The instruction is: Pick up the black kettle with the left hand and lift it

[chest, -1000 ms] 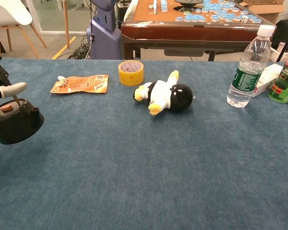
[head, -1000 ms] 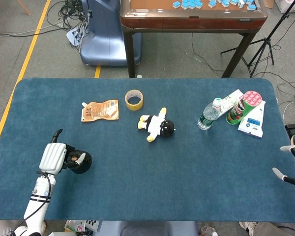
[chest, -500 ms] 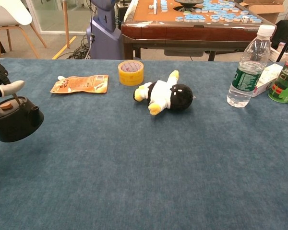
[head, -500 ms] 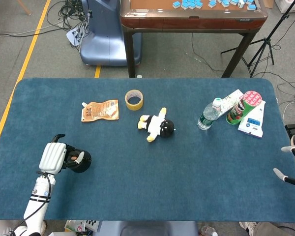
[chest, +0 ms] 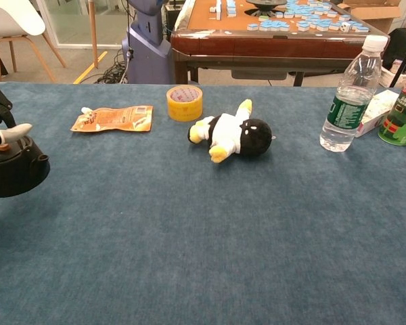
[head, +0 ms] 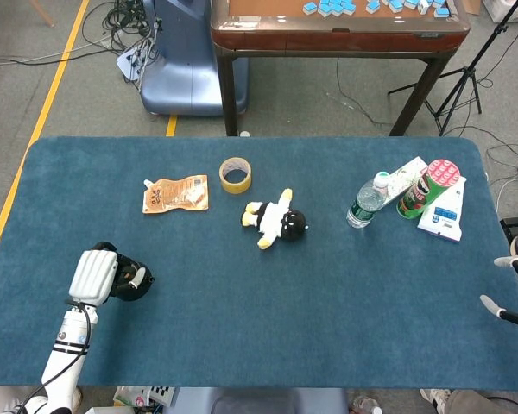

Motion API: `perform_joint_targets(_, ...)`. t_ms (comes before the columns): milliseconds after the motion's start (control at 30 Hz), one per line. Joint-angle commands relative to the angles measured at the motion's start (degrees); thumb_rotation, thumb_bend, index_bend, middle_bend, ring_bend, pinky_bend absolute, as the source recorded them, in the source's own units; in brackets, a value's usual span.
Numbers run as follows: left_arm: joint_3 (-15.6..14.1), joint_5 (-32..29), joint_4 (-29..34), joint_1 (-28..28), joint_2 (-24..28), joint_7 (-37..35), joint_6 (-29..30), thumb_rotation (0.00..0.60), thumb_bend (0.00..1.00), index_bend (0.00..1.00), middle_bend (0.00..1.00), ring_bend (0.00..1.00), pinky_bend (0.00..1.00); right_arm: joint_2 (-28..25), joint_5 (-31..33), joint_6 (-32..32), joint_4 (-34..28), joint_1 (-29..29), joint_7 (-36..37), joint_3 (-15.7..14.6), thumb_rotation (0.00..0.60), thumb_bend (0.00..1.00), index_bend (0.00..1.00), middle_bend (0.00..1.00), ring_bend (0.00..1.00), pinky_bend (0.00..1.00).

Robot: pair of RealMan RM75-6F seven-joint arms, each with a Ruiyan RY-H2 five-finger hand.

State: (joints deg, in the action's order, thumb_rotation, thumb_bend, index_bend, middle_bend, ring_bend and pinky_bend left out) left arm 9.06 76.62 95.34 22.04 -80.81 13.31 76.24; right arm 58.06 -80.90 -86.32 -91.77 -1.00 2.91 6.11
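left robot hand (head: 93, 274) curled over black kettle (head: 131, 281) from the side, apparently gripping its handle, so straight up lifts; far right robot hand (head: 511, 289) spread.

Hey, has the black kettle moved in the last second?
Yes. The black kettle has shifted left, away from the orange snack pouch, with the left hand on its handle.

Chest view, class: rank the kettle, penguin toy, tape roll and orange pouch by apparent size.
1. Penguin toy
2. Orange pouch
3. Tape roll
Kettle: unranked, since it is cut off at the edge and nearest the camera.
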Motion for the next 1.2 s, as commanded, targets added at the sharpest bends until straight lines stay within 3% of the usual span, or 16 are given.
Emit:
perform_joint_targets(33,-0.01,-0.06,0.06,0.01,-0.01,-0.05,-0.04,0.505,0.32,1.0,1.0,0.95,0.34,0.01,0.03,-0.01,0.01,0.01,0.0,0.02,0.6,0.14,0.35,0.36,0.21,0.2)
perform_joint_targets(1200,-0.19,-0.49,-0.05,-0.09,0.12,0.16,-0.18,0.503,0.32,1.0,1.0,0.95,0.39,-0.02,0.16,-0.12,-0.5,0.12,-0.27,0.17,0.6,0.15,0.35,0.36,0.2,0.2)
